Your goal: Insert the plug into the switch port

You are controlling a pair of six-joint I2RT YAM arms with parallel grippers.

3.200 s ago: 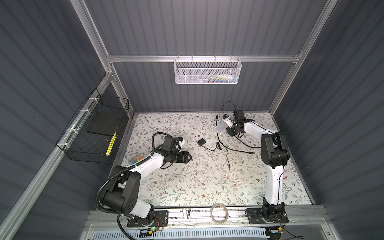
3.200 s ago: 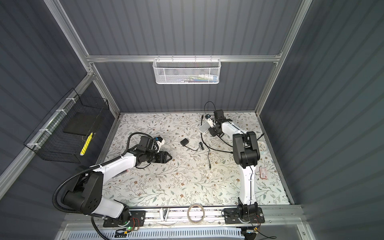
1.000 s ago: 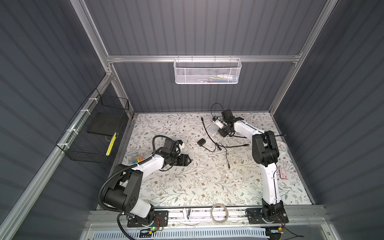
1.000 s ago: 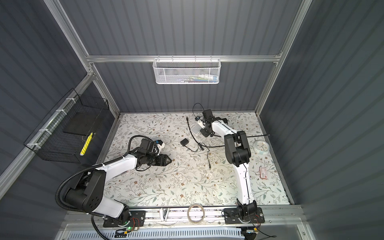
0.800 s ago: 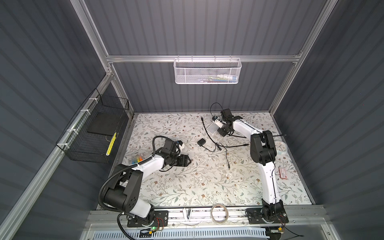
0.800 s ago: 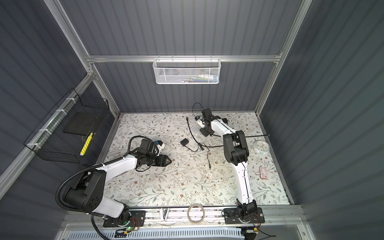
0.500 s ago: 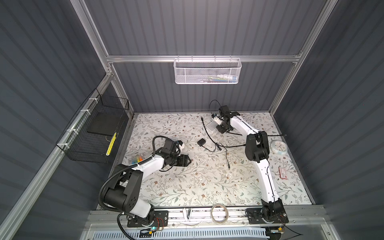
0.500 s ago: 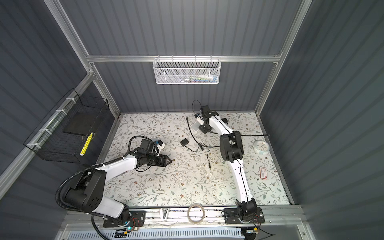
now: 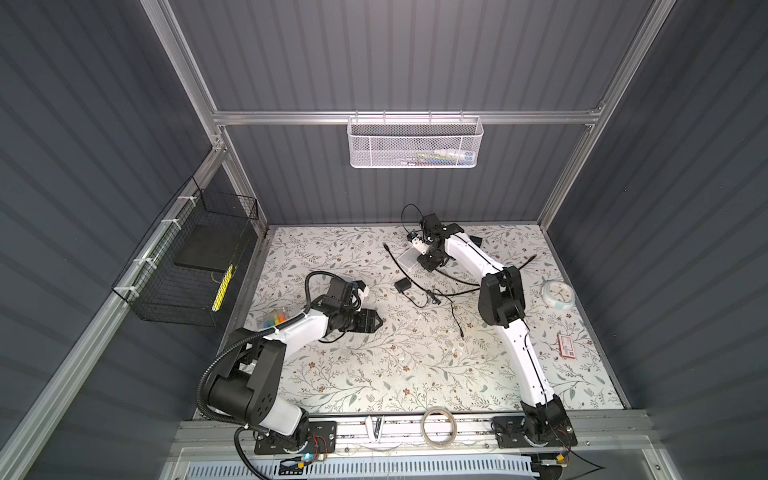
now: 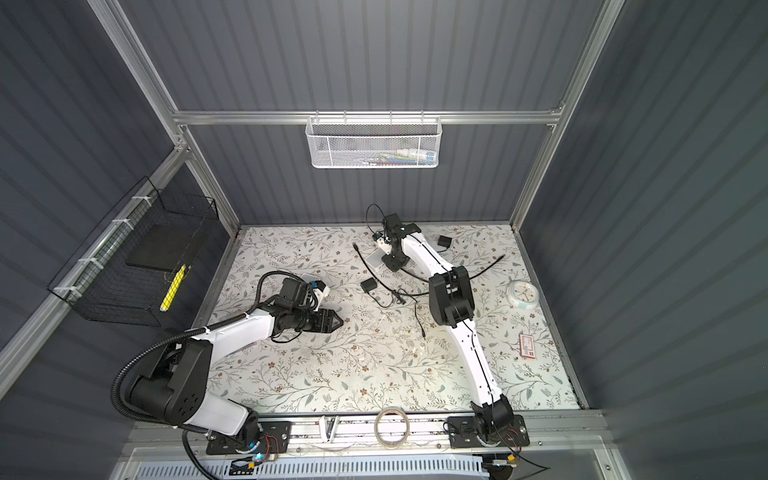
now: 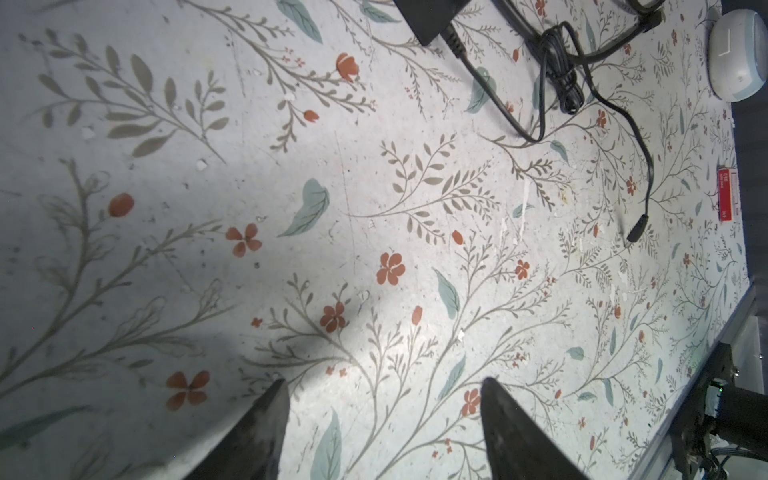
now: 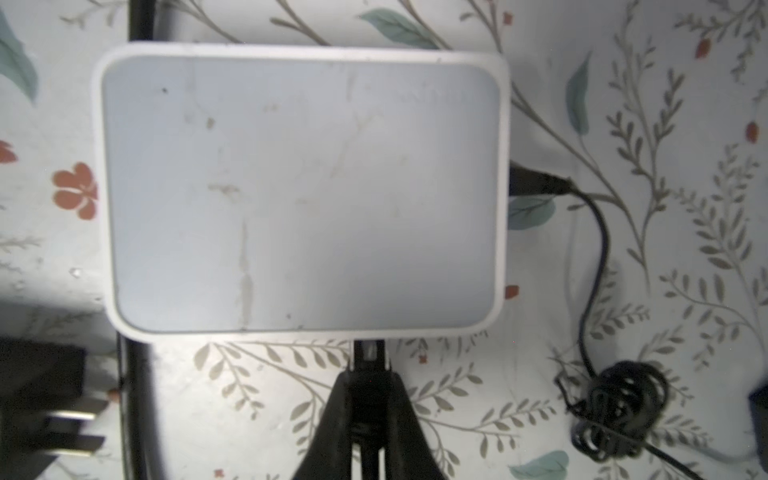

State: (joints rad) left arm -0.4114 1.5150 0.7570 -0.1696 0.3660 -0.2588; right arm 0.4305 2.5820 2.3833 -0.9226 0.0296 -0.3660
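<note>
1. Left gripper [image 11: 382, 415] is seen spread wide with nothing between the fingers, low over the floral table [image 9: 374, 374], well apart from the switch [image 12: 299, 187].
2. Plug [image 12: 368, 353] is pinched by the right gripper [image 12: 368, 376], fingers pressed together on it. The plug tip is set against the white switch's edge; whether it is seated cannot be told. The switch is found at the table's far middle in both top views.
3. Black wire basket [image 9: 174, 303] is hung on the left wall, with a dark slab [image 9: 203, 253] and a yellow strip [image 9: 220, 289] inside. White mesh basket [image 9: 415, 145] is hung on the back rail, contents too small to tell.
4. Black adapter [image 9: 402, 286] is laid near the switch. A power cable [image 12: 536, 183] is plugged into the switch's side. Clock [image 9: 558, 294] and red card [image 9: 566, 345] are set near each other, far right.
</note>
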